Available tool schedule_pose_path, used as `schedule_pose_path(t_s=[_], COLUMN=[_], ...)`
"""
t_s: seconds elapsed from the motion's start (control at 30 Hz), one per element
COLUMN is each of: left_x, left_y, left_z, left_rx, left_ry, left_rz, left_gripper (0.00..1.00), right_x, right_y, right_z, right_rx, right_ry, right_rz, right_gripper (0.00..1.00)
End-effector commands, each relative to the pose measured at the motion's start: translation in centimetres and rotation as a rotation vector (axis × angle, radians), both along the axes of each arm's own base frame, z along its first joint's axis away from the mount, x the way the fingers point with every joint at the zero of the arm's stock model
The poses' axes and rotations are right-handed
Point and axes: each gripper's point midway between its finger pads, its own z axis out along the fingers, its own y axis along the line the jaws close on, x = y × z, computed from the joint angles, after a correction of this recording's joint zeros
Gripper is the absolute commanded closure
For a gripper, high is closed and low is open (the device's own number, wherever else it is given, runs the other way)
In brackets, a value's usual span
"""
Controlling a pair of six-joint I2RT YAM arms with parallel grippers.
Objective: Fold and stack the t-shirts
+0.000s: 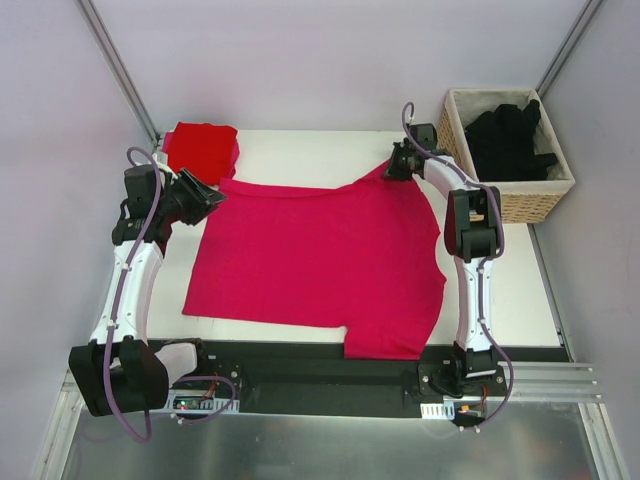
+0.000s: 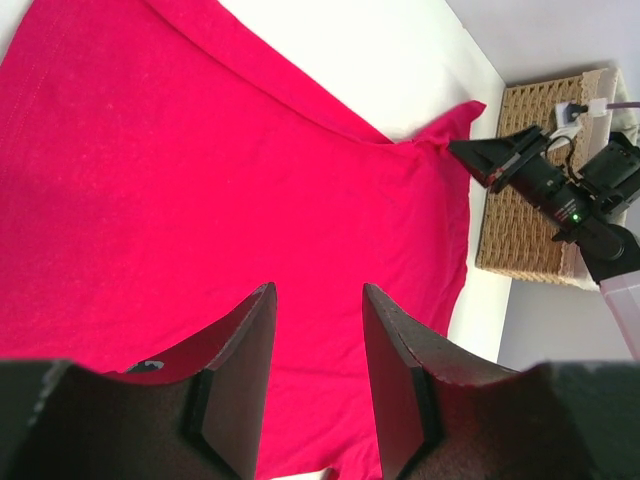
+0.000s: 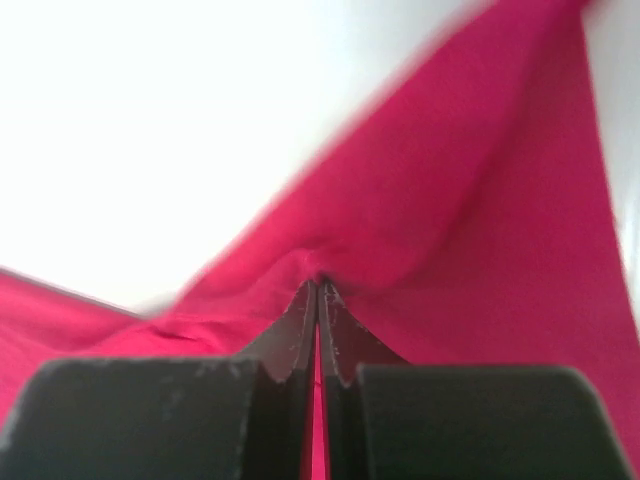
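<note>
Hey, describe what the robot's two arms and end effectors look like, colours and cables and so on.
The left arm and right arm have white links, black joints and bases, and a looping purple cable each. The left end effector and right end effector each have two flat, dark, wedge-shaped fingers.

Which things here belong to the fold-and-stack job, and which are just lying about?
Job:
magenta-pink cloth t-shirt, spread flat
folded bright red cloth t-shirt
black cloth shirts, heaped

Lying about:
woven wicker basket holding the black heap
white table
</note>
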Motion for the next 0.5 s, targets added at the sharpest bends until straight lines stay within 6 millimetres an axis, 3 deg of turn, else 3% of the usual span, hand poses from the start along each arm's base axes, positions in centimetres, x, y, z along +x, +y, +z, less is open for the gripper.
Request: schedule_pose_path(t_s=[0.0,0.07,0.3,0.47], left_x=[0.2,0.2,-0.5,-0.6], left_y=[0.0,0.2,0.4,0.7], left_z=[1.5,1.5,0.8,0.5], left_rx=[0.022,0.028,0.021,0.019], left_ry=[-0.041,-0.042,-0.018,-0.005], left_rz=[-0.013,-0.005,0.033,0.055], left_gripper=[0.61,0.61,0.61,0.61], right_x=[4.7,5.9,8.1,9.0], right_y=[3.9,4.8,6.2,6.9], right_z=[8.1,9.6,11.6,9.8], right_rx=[0.168,0.233,0.357,0.427], right_ry=[-0.284,-0.332,-0.439,-0.405], right_rz=[0.065,0.067,0.047,0.043], right_gripper=[0.99,0.99,0.99,0.95])
